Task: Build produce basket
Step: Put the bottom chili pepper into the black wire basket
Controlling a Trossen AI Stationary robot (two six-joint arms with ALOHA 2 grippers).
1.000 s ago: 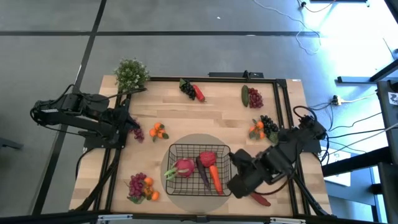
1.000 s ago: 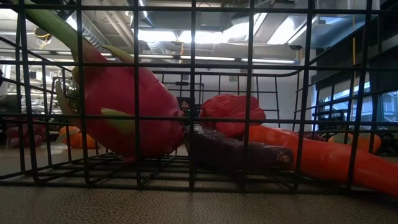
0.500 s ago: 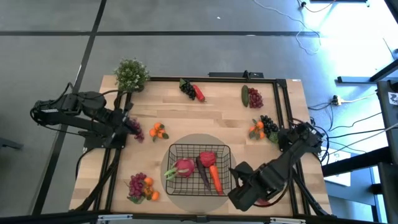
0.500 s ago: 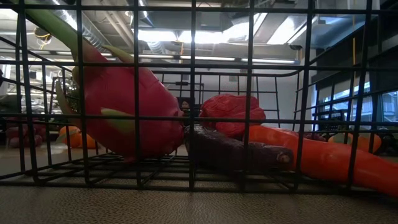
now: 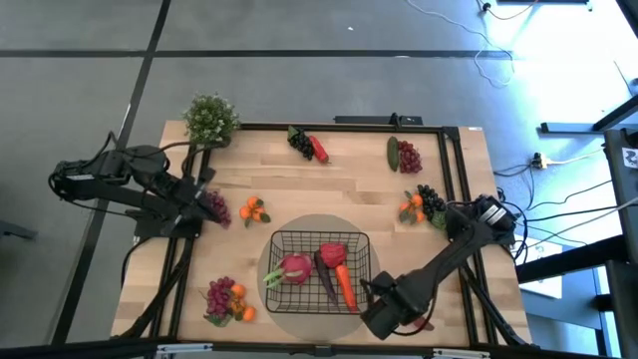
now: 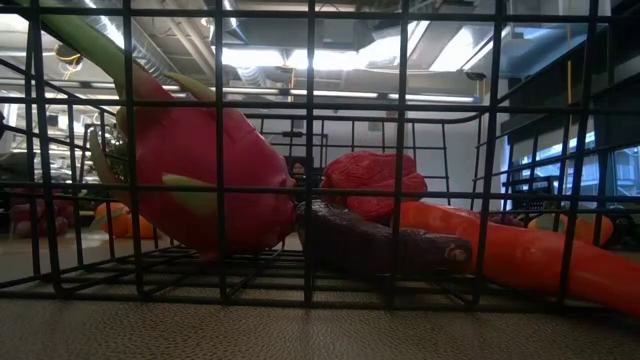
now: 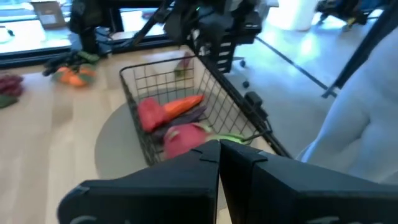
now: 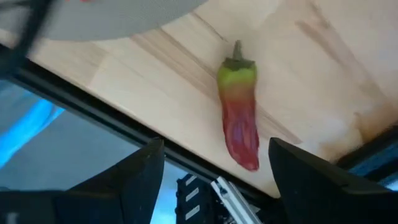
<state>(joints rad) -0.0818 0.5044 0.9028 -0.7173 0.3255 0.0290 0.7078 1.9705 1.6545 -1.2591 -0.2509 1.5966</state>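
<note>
The black wire basket [image 5: 276, 244] stands on a grey round mat at the table's near middle. In it lie a pink dragon fruit [image 5: 296, 267], a red pepper [image 5: 330, 254], a dark eggplant [image 5: 327, 281] and a carrot [image 5: 345, 286]; all also show in the low view [image 6: 200, 180]. My right gripper [image 8: 217, 149] is open above a red-and-green pepper [image 8: 239, 109] that lies flat on the table near its near edge. My left gripper [image 5: 202, 202] is shut high above the table, clear of a purple grape bunch [image 5: 214, 207] at the table's left. My left gripper is empty. The fingers [image 7: 205, 163] come slanting from the table's left.
Loose produce lies around: oranges [image 5: 255, 209], grapes with oranges [image 5: 227, 299] at the near left, black grapes with a pepper [image 5: 307, 146], cucumber with red grapes [image 5: 403, 156], oranges with black grapes [image 5: 424, 204]. A potted plant [image 5: 210, 120] stands at the far left corner.
My right gripper has gone toward the table's near edge and a little left, coming over the pepper that lies there. My left gripper has drawn a little up and toward the table's near edge, and the purple grape bunch has stayed in place.
</note>
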